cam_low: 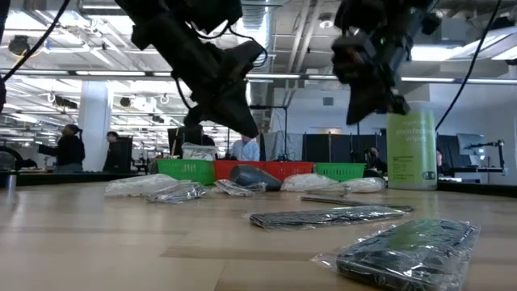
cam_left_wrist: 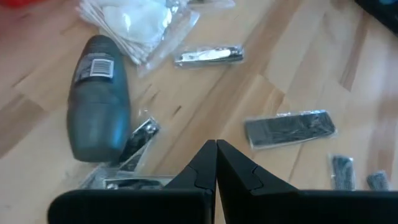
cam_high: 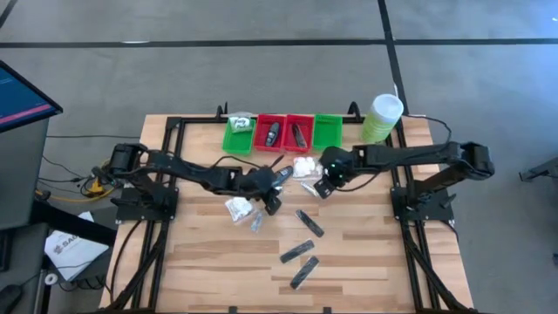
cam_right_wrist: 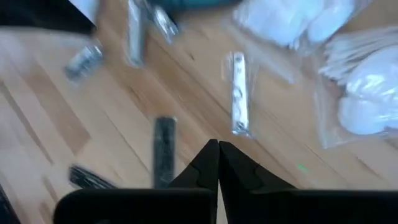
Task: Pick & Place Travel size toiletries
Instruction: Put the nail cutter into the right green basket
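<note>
The travel size toiletries lie scattered on the wooden table [cam_high: 366, 262]: white soft packets [cam_high: 305, 166] [cam_right_wrist: 364, 93], a silvery nail clipper, a dark oval piece [cam_left_wrist: 98, 115] and dark flat bars in clear wrap [cam_high: 296, 253] [cam_left_wrist: 289, 129]. My left gripper [cam_left_wrist: 216, 155] [cam_high: 273, 199] hovers shut above the table, beside the oval piece. Just right of it, my right gripper [cam_right_wrist: 217, 152] [cam_high: 324, 186] hovers shut, near the silvery nail clipper and the white packets. In the low view, both grippers [cam_low: 242, 121] [cam_low: 361, 109] hang clear of the tabletop.
Along the far edge stand green trays [cam_high: 237, 137] [cam_high: 328, 131] and red trays [cam_high: 270, 133] [cam_high: 299, 133], some with items inside. A tall pale green canister [cam_high: 382, 118] stands at the far right. Bare wood lies toward the near edge.
</note>
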`<control>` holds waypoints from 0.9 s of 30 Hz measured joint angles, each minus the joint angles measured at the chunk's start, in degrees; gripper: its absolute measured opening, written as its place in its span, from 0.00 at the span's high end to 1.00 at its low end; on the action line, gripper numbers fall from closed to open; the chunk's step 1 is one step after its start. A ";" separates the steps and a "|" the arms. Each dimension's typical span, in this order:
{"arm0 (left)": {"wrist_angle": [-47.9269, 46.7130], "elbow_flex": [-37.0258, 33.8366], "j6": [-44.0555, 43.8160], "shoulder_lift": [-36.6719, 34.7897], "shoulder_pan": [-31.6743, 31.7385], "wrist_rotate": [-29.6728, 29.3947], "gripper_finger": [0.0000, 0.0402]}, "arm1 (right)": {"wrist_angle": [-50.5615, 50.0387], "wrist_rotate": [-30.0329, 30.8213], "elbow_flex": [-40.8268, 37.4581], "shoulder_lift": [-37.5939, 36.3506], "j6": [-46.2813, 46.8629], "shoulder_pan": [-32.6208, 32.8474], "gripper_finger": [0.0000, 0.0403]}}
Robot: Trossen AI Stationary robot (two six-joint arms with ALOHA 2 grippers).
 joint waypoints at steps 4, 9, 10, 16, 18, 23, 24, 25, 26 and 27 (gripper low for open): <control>0.04 0.42 0.88 0.53 1.42 0.05 1.00 | -0.29 -4.94 0.37 4.72 -2.79 -1.55 0.95; -0.03 0.42 2.07 0.32 1.70 0.05 1.00 | 0.17 -4.10 2.91 8.52 -4.77 1.00 0.82; -0.01 0.42 2.03 0.32 1.53 0.12 1.00 | -0.24 -3.42 3.26 9.36 -4.95 1.42 0.79; 0.10 0.42 1.84 0.32 0.02 0.11 1.00 | -0.50 0.43 5.93 15.61 -6.73 1.67 0.63; 0.10 0.42 1.73 0.32 -0.49 0.09 1.00 | -0.68 0.88 7.11 17.77 -7.68 1.61 0.59; 0.19 0.42 0.39 0.32 -2.22 0.12 1.00 | -1.96 2.08 10.32 21.72 -9.82 1.66 0.51; 0.24 0.42 0.28 0.30 -2.50 0.04 1.00 | -2.76 3.04 10.80 22.37 -10.31 1.63 0.50; 0.26 0.42 0.24 0.30 -2.76 -0.02 1.00 | -3.28 3.76 11.20 22.96 -11.14 1.48 0.49; 0.30 0.42 0.03 0.30 -3.10 -0.04 1.00 | -3.17 3.95 11.48 23.42 -12.00 1.28 0.49; 0.40 0.42 -0.46 0.30 -3.39 -0.08 1.00 | -3.02 4.02 11.64 23.93 -12.69 1.16 0.49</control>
